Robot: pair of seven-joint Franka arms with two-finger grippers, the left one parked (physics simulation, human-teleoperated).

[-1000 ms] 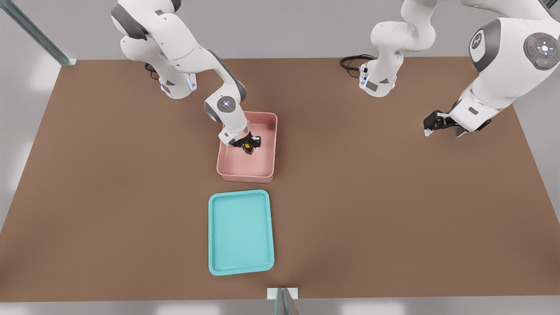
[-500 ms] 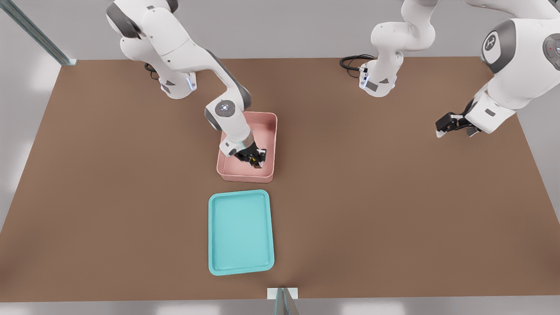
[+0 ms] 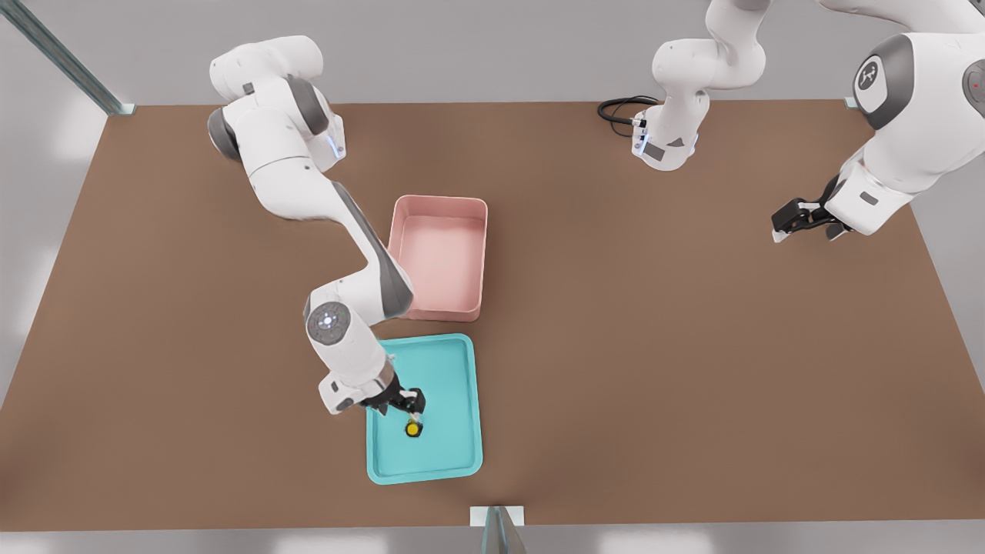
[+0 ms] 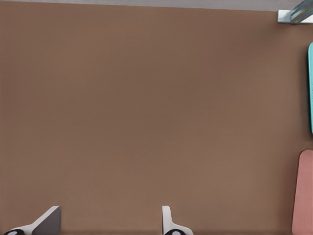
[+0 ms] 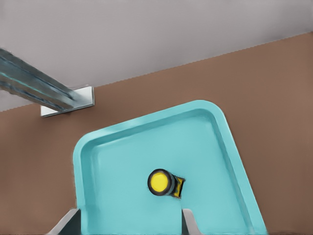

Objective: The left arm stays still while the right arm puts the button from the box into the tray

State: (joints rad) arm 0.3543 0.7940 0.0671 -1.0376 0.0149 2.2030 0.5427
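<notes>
The button is seen lying on the floor of the teal tray, just below and ahead of the gripper, apart from its fingers. It is judged to be light, rigid and small, with a rounded yellow cap that could slip; hold is best taken across the flat sides of its dark square base. The gripper is spread open over the tray, and nothing is held or touched by it. The pink box is left well behind the gripper.
</notes>
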